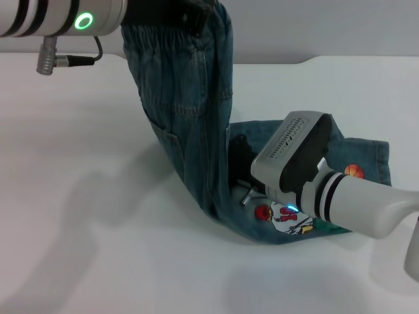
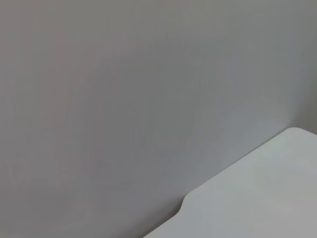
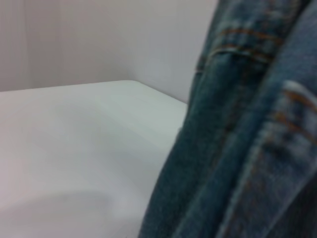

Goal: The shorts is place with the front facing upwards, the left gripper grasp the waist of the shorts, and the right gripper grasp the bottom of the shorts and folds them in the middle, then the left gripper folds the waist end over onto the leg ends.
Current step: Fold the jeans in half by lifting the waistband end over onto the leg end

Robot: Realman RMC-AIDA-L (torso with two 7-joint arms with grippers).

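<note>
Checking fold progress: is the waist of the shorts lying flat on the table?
No, the waist of the shorts hangs lifted from the left gripper above the table.

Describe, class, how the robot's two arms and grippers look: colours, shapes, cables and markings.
The left arm is a thick silver-white cylinder with black bands, a glowing green ring light and a metal plug with a black cable. The left gripper is black. The right arm is plain white with black bands at the wrist, ending in the right gripper, with a grey ribbed housing and black parts.
</note>
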